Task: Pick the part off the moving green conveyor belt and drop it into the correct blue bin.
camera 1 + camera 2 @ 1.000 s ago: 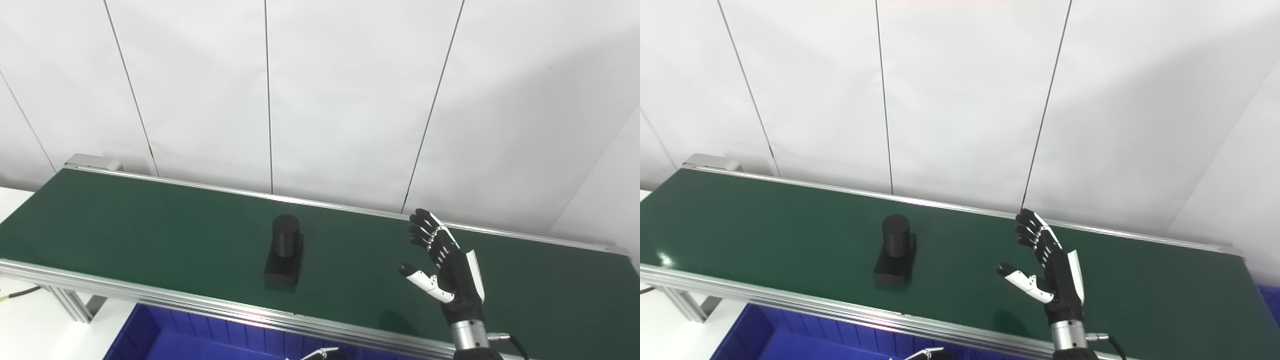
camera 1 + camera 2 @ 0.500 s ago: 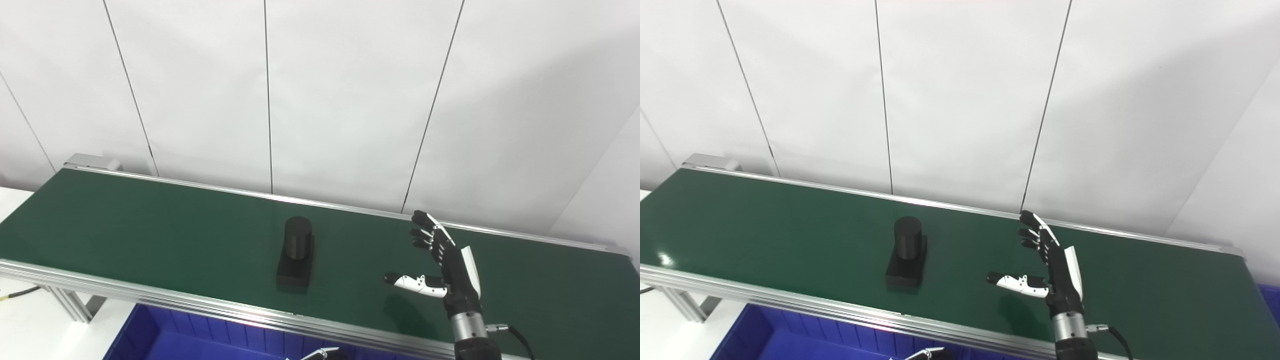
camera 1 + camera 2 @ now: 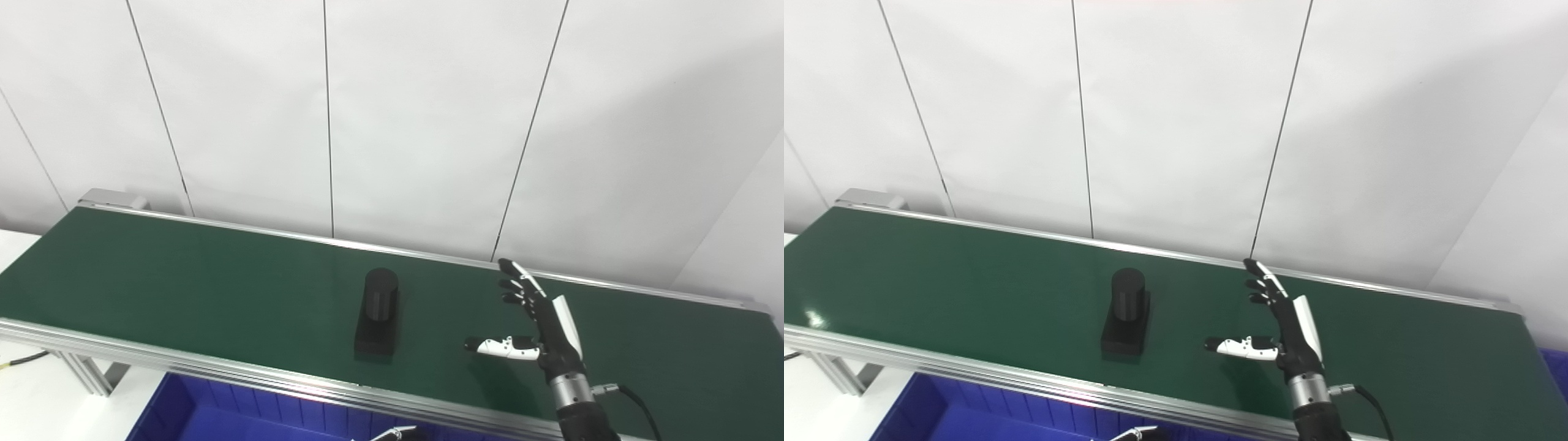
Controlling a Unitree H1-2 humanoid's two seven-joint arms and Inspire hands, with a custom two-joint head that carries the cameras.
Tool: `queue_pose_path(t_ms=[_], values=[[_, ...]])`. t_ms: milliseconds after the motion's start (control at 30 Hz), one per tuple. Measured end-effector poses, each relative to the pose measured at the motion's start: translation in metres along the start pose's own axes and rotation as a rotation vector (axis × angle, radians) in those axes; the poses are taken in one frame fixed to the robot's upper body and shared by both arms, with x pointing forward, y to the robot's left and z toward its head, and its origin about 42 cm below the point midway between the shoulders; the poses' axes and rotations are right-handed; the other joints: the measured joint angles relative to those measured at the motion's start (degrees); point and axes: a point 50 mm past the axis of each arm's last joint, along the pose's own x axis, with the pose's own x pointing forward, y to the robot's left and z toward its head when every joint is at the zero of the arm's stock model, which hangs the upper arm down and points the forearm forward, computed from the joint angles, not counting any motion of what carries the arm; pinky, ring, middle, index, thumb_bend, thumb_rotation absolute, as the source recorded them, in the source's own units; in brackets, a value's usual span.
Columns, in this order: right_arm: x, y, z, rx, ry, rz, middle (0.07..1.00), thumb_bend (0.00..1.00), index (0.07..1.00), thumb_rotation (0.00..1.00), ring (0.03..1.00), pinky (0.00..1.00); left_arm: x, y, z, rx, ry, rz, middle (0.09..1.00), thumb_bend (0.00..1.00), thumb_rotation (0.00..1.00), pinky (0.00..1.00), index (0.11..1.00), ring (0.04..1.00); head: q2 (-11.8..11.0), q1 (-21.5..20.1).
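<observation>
Part [image 3: 378, 312] left of spread right-hand fingers [image 3: 517, 286]

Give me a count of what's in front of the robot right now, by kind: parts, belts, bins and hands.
Black part: 1
Green conveyor belt: 1
Blue bin: 1 at the bottom edge; another sliver at the right edge of the right eye view: 2
Right hand, open: 1
Left hand, barely visible: 1
Total: 6

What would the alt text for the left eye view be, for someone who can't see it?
A black part, a cylinder on a rectangular base, stands on a green conveyor belt. The robot's right hand is open above the belt, apart from the part. A blue bin sits below the belt's near edge.
</observation>
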Motion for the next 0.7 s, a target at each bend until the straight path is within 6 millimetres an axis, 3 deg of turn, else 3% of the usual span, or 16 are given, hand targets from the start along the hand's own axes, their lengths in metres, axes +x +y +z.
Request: queue_pose_path(t_ms=[267,700], values=[[-0.001,0.006,-0.004,-0.033,0.014,0.040,0.897,1.00,0.875,0.20,0.840,0.76,0.000,0.001,0.000,0.000,0.000,0.002,0.774,0.96,0.64,0.70,0.768,0.765,0.0,0.2],[0.004,0.014,0.000,-0.105,-0.009,0.066,0.882,0.99,0.881,0.23,0.826,0.74,0.000,0.000,0.000,0.000,-0.002,0.001,0.774,0.97,0.65,0.69,0.767,0.762,0.3,-0.3]])
